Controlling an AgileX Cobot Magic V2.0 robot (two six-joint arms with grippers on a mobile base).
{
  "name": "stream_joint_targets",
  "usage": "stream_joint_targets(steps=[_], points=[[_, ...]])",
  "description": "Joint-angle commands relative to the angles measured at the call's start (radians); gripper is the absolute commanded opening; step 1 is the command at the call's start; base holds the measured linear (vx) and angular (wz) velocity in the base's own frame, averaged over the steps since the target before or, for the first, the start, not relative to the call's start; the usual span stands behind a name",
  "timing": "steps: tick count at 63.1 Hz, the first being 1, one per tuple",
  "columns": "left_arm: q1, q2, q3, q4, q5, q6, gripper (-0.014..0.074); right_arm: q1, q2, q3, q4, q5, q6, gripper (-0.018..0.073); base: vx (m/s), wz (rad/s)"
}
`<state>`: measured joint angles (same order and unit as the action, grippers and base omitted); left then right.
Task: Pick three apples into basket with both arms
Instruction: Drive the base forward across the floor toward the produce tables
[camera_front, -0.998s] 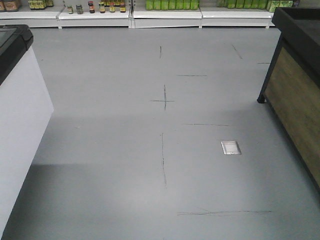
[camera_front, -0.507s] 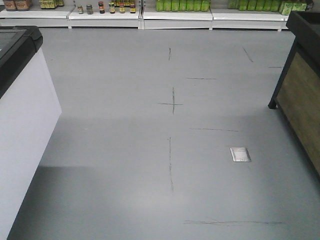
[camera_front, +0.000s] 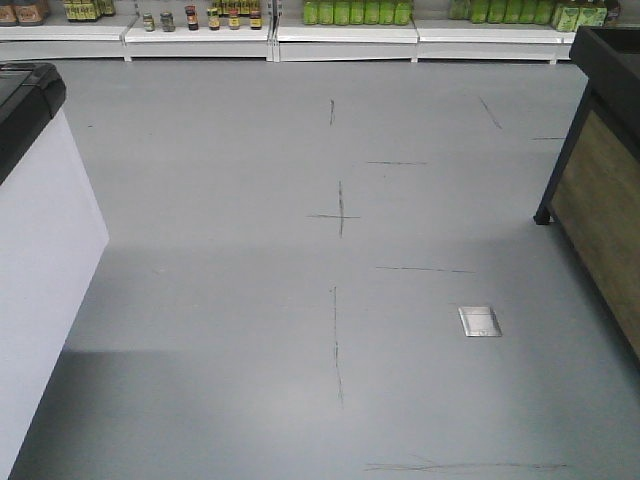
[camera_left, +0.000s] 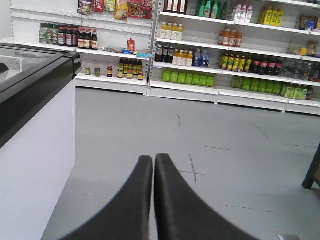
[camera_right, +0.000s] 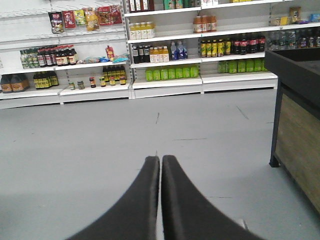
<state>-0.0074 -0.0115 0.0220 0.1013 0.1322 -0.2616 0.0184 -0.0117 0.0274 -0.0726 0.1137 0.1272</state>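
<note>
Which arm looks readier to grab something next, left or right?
Right, marginally: the wooden-sided stand sits on its side. Otherwise equal: left gripper and right gripper are both shut above bare floor, with no fruit in view.

The left gripper (camera_left: 153, 157) is black, with two curved fingers (camera_left: 132, 202) pressed together at the tips, holding nothing. The right gripper (camera_right: 160, 159) looks the same: black curved fingers closed, tips touching, nothing between them.
</note>
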Motion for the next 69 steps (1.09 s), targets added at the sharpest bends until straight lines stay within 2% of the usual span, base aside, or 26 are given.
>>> stream_joint_targets(steps=[1, 36, 69], points=[[0.002, -0.016, 0.009, -0.001, -0.068, 0.0, -0.0006, -0.007, -0.014, 0.014, -0.012, -0.078, -0.004, -0.0004, 0.12, 0.13], [0.001, -0.016, 0.009, -0.001, -0.068, 0.0, -0.0006, -0.007, -0.014, 0.014, -0.012, -0.078, -0.004, -0.0004, 0.13, 0.1], [0.001, -0.016, 0.009, -0.001, -0.068, 0.0, -0.0006, -0.007, -0.014, 0.014, -0.012, -0.078, -0.004, -0.0004, 0.16, -0.07]])
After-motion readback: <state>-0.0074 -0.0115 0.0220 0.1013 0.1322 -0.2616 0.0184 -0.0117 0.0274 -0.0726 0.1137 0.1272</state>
